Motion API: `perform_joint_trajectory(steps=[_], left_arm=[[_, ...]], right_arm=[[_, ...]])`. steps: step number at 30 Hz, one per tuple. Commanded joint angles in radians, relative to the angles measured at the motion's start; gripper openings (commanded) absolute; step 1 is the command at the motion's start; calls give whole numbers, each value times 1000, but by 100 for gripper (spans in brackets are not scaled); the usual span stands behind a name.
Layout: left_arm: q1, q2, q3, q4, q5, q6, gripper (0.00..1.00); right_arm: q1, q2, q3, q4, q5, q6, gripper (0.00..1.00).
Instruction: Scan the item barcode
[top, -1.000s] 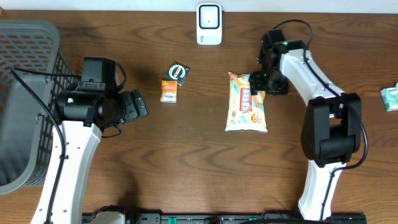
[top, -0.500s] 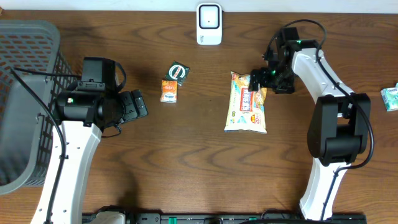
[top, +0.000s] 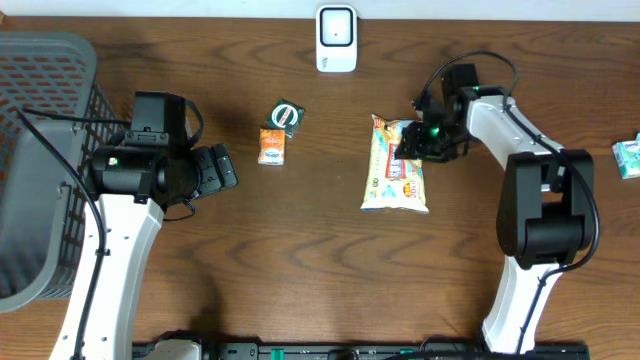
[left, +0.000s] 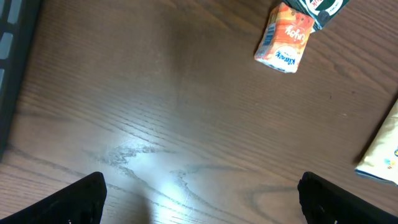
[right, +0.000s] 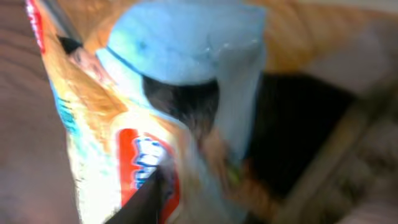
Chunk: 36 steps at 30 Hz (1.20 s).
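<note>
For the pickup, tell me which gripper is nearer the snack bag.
Right. The right gripper is on the snack bag; the left gripper sits well away, past the orange packet.

Overhead light is even and bright, with soft shadows on the table (top: 320, 270). My left wrist view catches a pale glare patch on the near wood. My right wrist view is badly blurred, the bag (right: 180, 50) out of focus.

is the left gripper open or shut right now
Open: the left wrist view shows the left gripper with its fingers far apart over bare table, holding nothing.
</note>
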Motion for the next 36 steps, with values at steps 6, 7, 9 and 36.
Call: perform_joint_trajectory(steps=[6, 7, 9, 36], left_arm=[[5, 0, 1, -6, -3, 2, 98], [5, 0, 1, -6, -3, 2, 98], [5, 0, 1, -6, -3, 2, 98], [5, 0, 1, -6, -3, 2, 97]], right_arm=[[0, 30, -16, -15, -17, 17, 1], [0, 29, -8, -23, -16, 21, 1], [0, 29, 27, -57, -16, 20, 1], [159, 19, 303, -288, 581, 135, 1]])
